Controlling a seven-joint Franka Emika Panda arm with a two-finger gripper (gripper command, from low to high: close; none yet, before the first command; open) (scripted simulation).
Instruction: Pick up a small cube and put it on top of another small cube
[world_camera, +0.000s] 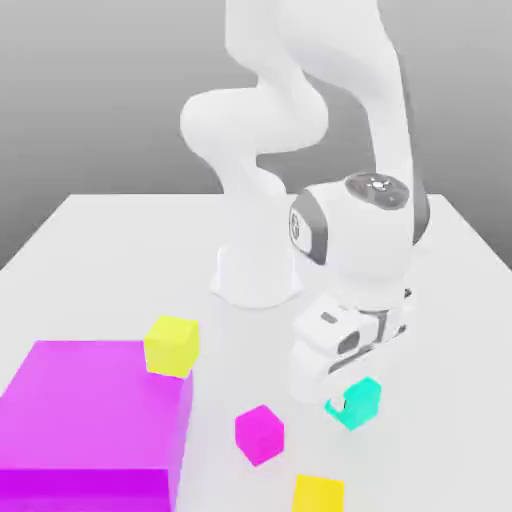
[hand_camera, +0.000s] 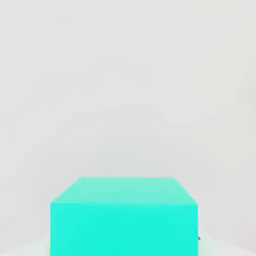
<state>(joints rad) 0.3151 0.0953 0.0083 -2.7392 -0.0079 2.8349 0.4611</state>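
Observation:
A small teal cube (world_camera: 358, 402) rests on the white table (world_camera: 120, 260) at the exterior view's lower right. My gripper (world_camera: 346, 396) is lowered straight onto it and shut on the teal cube, whose left side the hand partly hides. In the hand view the teal cube (hand_camera: 124, 216) sits very close against the pale table. A small magenta cube (world_camera: 259, 434) lies to the exterior view's left of the teal one, a short gap apart. A small yellow cube (world_camera: 318, 494) lies near the front edge.
A large magenta block (world_camera: 95, 425) takes up the front left corner. A bigger yellow cube (world_camera: 172, 346) stands at its far right corner. The arm's base (world_camera: 256, 275) stands mid-table behind the cubes.

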